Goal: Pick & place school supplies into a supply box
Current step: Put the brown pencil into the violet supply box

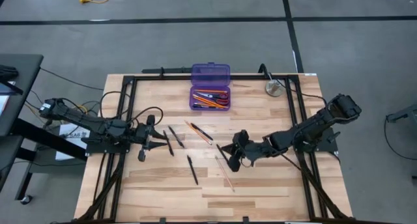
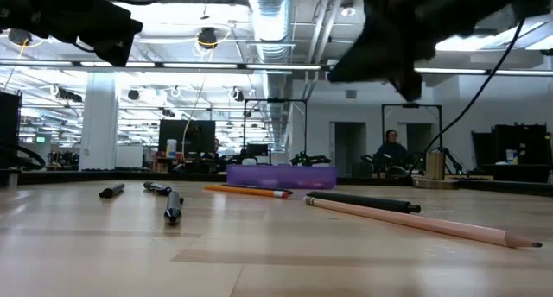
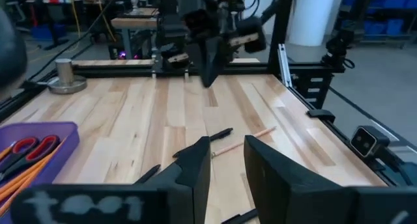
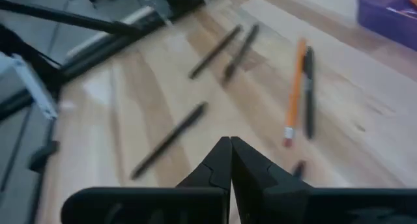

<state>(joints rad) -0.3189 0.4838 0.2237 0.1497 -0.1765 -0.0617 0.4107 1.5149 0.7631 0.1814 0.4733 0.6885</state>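
- At the table's far edge, the purple supply box (image 1: 210, 96) lies open, lid back; it holds orange pencils, pens and red-handled scissors (image 3: 27, 147).
- Loose pens (image 1: 192, 169) and an orange pencil (image 1: 195, 130) lie mid-table.
- Right gripper (image 1: 235, 157): fingers together, empty, above a pale pencil (image 1: 225, 174).
- Left gripper (image 1: 158, 136): slightly parted, empty.
- Metal disc (image 1: 273, 88) sits beside the box.
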